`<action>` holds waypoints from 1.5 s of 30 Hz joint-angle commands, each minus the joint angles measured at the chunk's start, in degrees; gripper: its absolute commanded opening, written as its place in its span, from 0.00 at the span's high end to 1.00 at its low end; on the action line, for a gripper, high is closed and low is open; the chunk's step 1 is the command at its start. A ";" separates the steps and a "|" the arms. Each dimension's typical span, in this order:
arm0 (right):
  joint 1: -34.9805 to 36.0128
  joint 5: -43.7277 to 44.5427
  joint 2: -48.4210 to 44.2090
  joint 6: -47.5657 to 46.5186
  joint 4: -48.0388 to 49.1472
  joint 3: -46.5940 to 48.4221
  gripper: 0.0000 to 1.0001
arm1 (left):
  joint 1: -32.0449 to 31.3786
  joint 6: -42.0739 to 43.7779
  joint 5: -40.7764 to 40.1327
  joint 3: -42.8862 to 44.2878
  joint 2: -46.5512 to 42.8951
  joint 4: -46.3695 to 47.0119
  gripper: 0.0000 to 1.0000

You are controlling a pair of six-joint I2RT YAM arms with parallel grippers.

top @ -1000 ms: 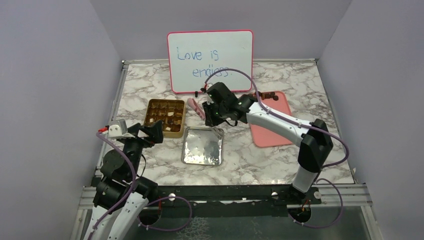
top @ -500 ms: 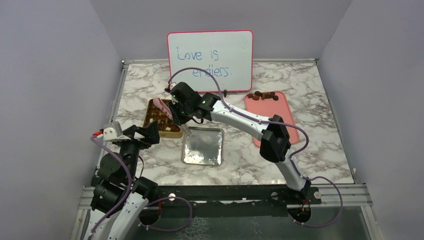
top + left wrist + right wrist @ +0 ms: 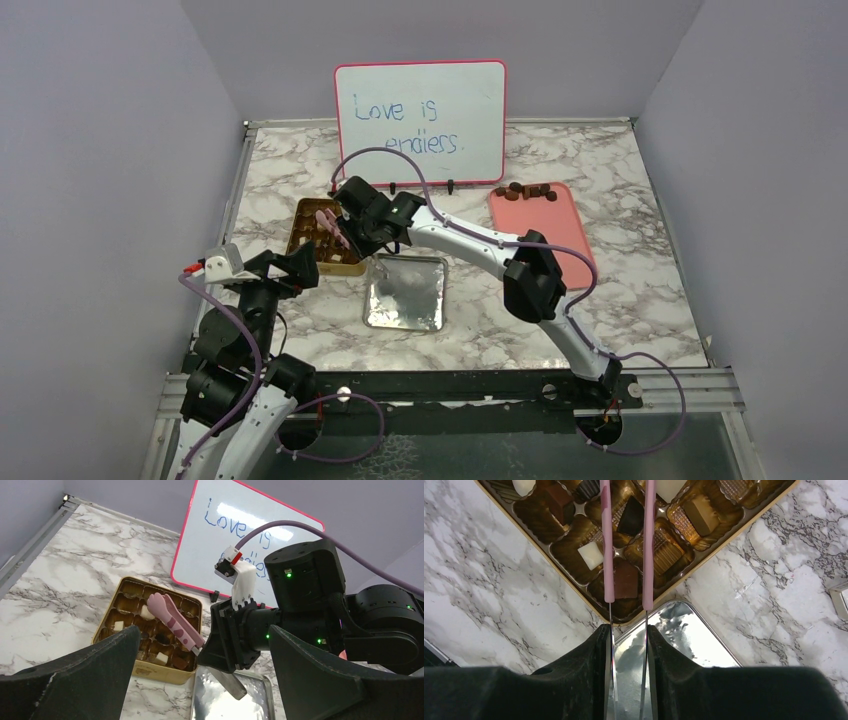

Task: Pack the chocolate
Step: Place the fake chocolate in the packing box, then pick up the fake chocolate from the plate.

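Two arms over marble worktop (image 3: 620, 300). Whiteboard (image 3: 420, 122) stands at far edge. Pink tray (image 3: 552, 228) at right, some chocolate (image 3: 525, 190) at its far end. Gold tin (image 3: 340, 268) at left, silver lid (image 3: 405, 295) just beside it, nearer. Left claw (image 3: 298, 265) gaping wide, empty, near tin's near-left side. Right claw (image 3: 628, 630) clamped on tongs (image 3: 608, 555), pink tips apart above tin. More chocolate sits in tin compartments.

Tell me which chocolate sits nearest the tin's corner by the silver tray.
The mid-brown square between the pink tongs' arms; the white square is one cell farther.
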 commanded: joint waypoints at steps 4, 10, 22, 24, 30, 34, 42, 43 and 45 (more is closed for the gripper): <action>0.42 0.54 -0.19 -2.19 -0.72 2.15 0.65 | 0.46 -0.10 -0.95 1.29 -0.33 -0.19 0.01; 0.40 1.88 -2.59 -3.27 -1.71 1.24 0.64 | 0.47 -0.02 -0.44 1.25 -0.24 -0.17 0.01; -0.01 5.31 -16.17 -5.86 -3.30 -8.90 0.65 | 0.48 0.16 0.89 0.88 0.03 -0.05 0.01; -0.63 5.96 -18.44 -5.42 -4.24 -10.49 0.65 | 0.47 0.21 1.14 0.66 0.18 0.10 0.01; -3.09 8.72 -24.74 -4.14 -5.64 -18.06 0.65 | 0.47 0.77 3.58 -0.22 1.03 1.25 0.01; -5.76 10.23 -28.45 -2.83 -7.40 -22.57 0.65 | 0.45 1.28 5.52 -0.53 2.54 1.63 0.01; -15.09 10.97 -36.30 -2.61 -8.84 -31.92 0.65 | 0.46 2.10 9.32 -0.64 6.79 2.03 0.01; -16.56 11.13 -36.97 -2.59 -9.25 -32.90 0.65 | 0.46 2.18 9.72 -0.63 7.20 2.03 0.01; -19.74 10.86 -38.49 -2.70 -9.39 -34.88 0.65 | 0.43 2.25 10.18 -0.65 7.85 2.11 0.01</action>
